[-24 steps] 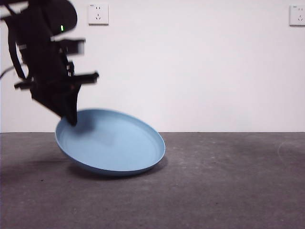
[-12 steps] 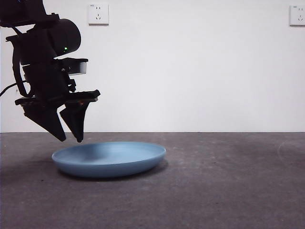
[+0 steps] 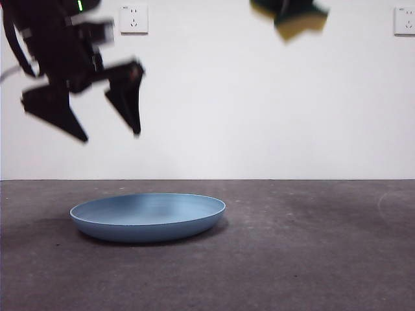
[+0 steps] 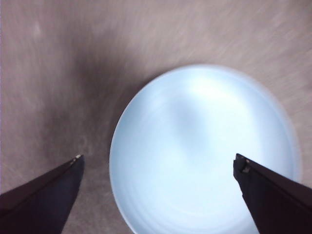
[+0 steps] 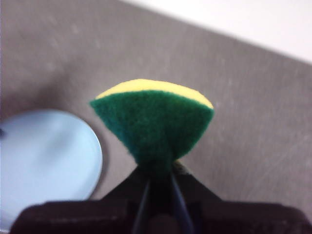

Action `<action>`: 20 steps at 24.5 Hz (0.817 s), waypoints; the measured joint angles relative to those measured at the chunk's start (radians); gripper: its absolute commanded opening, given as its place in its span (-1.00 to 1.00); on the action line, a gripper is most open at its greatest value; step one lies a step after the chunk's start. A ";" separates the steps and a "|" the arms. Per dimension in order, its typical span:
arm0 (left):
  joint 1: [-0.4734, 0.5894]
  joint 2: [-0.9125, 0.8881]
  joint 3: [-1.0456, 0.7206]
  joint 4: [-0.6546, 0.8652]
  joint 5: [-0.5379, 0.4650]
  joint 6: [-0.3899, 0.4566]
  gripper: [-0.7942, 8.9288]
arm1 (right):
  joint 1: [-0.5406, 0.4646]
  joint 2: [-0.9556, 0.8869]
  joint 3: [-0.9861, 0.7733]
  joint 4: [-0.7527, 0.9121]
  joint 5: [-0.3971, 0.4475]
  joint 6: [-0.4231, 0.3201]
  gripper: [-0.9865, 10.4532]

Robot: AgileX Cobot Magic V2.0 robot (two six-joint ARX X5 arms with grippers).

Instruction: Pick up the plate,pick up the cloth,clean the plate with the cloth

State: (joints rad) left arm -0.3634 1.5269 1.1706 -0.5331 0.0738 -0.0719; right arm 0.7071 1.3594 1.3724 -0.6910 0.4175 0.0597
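The light-blue plate point(image 3: 148, 217) lies flat on the grey table, left of centre. It also shows in the left wrist view point(image 4: 204, 151) and the right wrist view point(image 5: 44, 161). My left gripper point(image 3: 107, 133) hangs well above the plate's left side, open and empty, with the plate seen between its jaws point(image 4: 158, 161). My right gripper point(image 5: 158, 175) is shut on the cloth point(image 5: 153, 117), a yellow sponge with a green scouring face. It holds the cloth high at the top of the front view point(image 3: 292, 19), up and to the right of the plate.
The grey table point(image 3: 305, 253) runs back to a white wall. Two wall sockets are high on the wall, one on the left point(image 3: 133, 19) and one at the right edge point(image 3: 404, 21).
The left gripper held the plate tilted by its rim, then let go. The plate dropped flat. The gripper has risen, open. The right gripper with the cloth has come into view at the top.
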 measured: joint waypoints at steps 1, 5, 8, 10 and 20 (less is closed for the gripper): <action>-0.001 -0.031 0.000 -0.010 0.003 0.000 0.30 | -0.008 0.031 0.000 -0.005 0.000 0.003 -0.85; 0.000 -0.138 0.000 -0.068 0.004 0.000 0.30 | -0.061 0.146 0.000 -0.025 -0.054 0.023 -0.85; -0.001 -0.253 0.000 -0.122 0.004 0.000 0.30 | -0.143 0.264 0.000 -0.027 -0.261 0.061 -0.85; -0.001 -0.319 0.000 -0.146 0.005 0.000 0.30 | -0.190 0.342 0.000 -0.027 -0.330 0.084 -0.85; -0.001 -0.405 0.000 -0.194 0.004 0.000 0.30 | -0.268 0.526 0.000 -0.038 -0.517 0.101 -0.82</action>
State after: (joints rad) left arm -0.3641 1.1217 1.1706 -0.7269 0.0780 -0.0719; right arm 0.4389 1.8858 1.3724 -0.7292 -0.0990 0.1608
